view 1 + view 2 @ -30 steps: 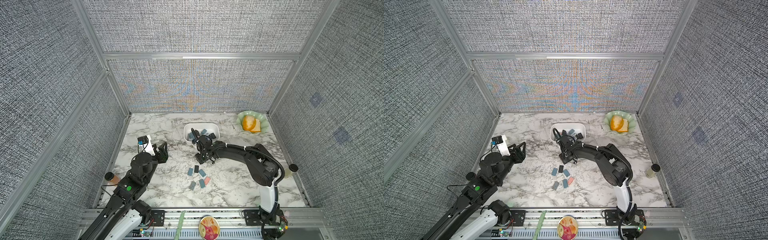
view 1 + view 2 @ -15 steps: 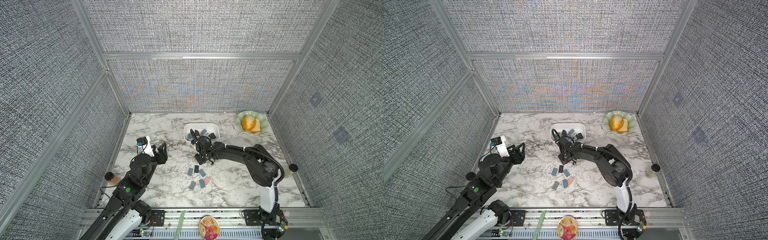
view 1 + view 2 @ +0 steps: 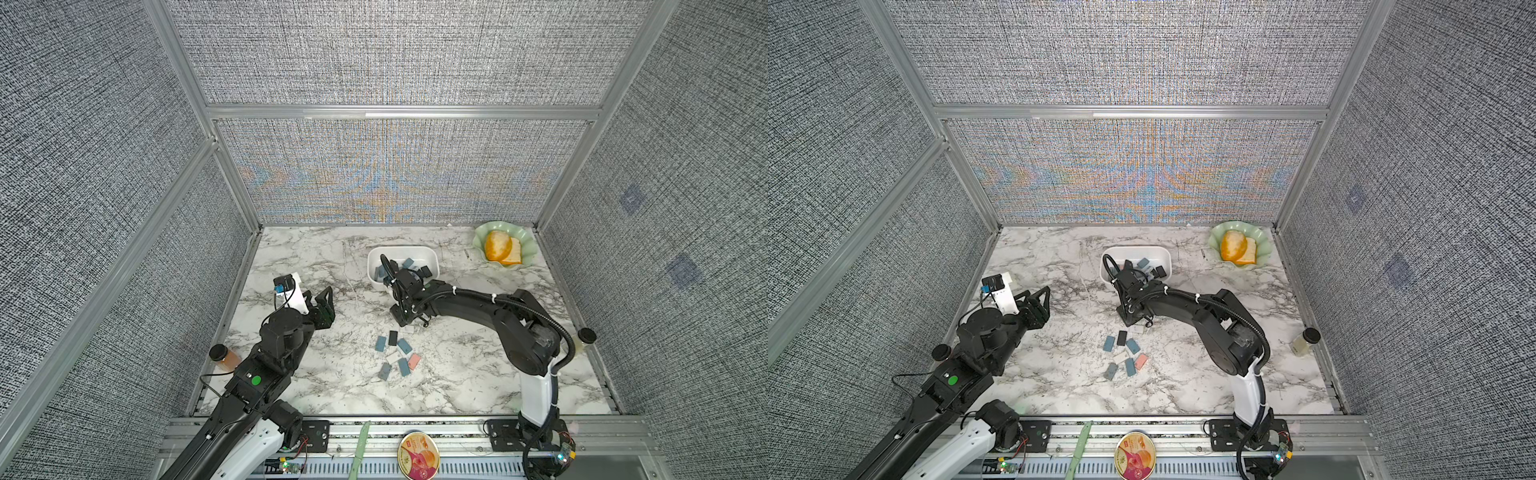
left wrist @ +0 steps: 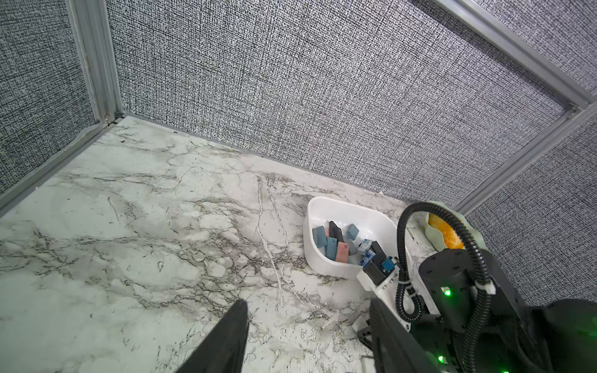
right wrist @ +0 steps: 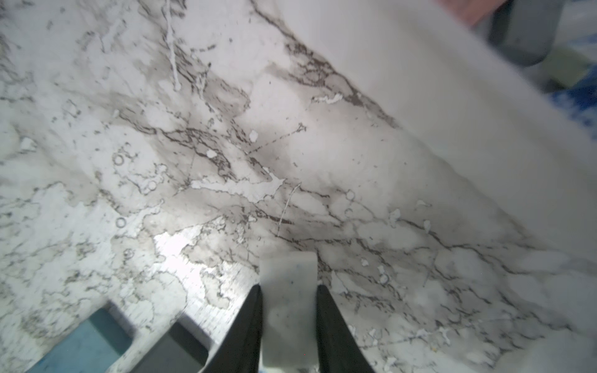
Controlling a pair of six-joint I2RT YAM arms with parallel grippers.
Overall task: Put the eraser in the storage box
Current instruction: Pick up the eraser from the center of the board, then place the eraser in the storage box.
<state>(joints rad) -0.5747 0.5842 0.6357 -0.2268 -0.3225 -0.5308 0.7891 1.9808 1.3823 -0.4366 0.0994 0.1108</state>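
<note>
Two black fingers [image 5: 248,323] of the right gripper [image 5: 288,292] clamp a white eraser [image 5: 287,274], seemingly right at the marble tabletop [image 5: 193,129]. In a top view the storage box [image 3: 428,251] sits just above it at mid-frame, with loose erasers [image 3: 381,343] just below. The left gripper [image 3: 320,297], centre-left, stands open, holding nothing.

We see a plain white eraser [image 5: 287,290], a small rectangular block, pinched on its two long sides by the right gripper [image 5: 288,292], just beside the storage box [image 3: 415,252]. That box, a low white rounded tub, stands upright and holds blue, black and pink erasers [image 4: 332,247].
</note>
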